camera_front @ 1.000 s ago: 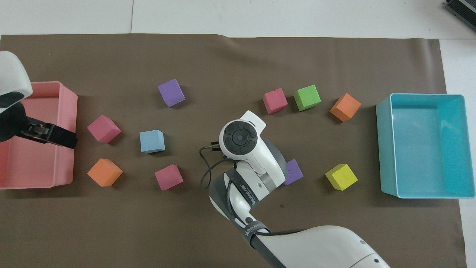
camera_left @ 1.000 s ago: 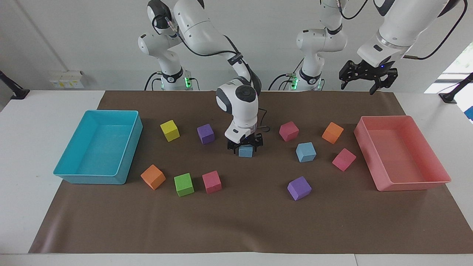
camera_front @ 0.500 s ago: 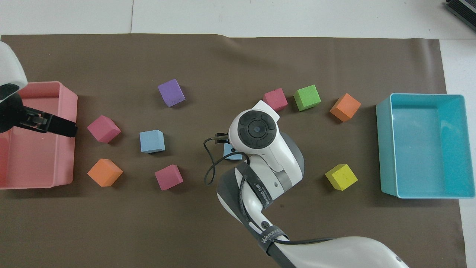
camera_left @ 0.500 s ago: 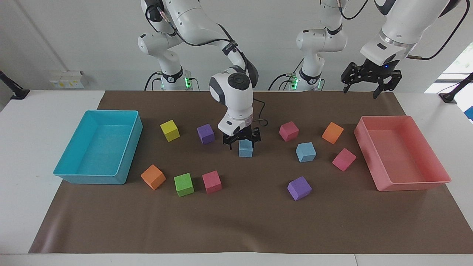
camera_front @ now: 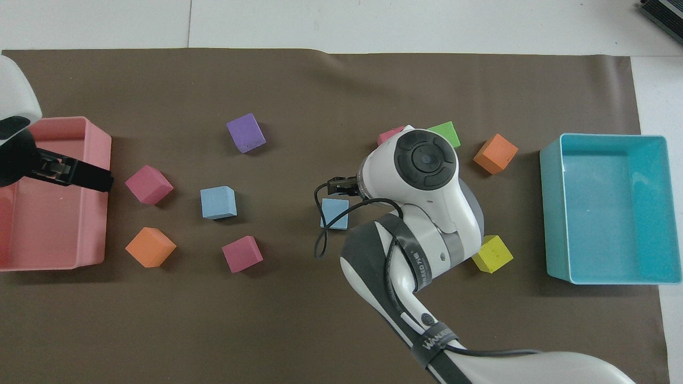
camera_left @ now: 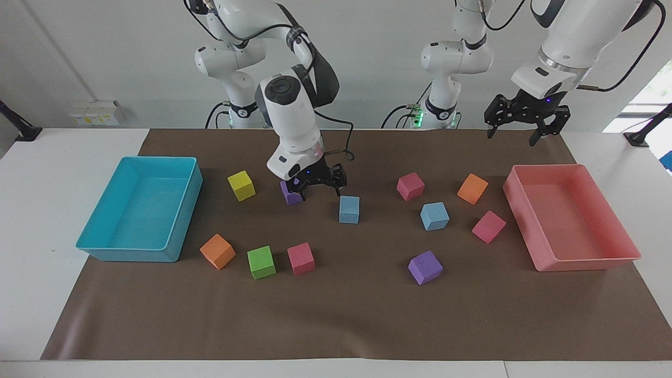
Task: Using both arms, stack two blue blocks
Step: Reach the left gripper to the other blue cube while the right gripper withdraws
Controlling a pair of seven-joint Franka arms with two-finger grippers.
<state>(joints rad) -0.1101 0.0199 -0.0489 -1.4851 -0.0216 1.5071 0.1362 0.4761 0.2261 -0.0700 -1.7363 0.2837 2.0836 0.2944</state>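
Right gripper (camera_left: 320,187) now risen, jaws apart, above released blue block (camera_left: 349,209).

On the brown paper mat (camera_left: 336,315): first sky-blue foam cube (camera_left: 349,209) mid-table; second sky-blue foam cube (camera_left: 434,216) beside it toward the left arm's end, apart; turquoise plastic tray (camera_left: 131,254) at the right arm's end; pink plastic tray (camera_left: 583,262) at the left arm's end.

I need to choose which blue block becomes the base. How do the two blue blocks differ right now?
The central blue block lies just by the open right gripper, which hangs empty above the mat; the other blue block lies toward the left arm's end, with no gripper near. The central one sits square to the table edge; the other is turned slightly. Both are same-size cubes, unstacked.
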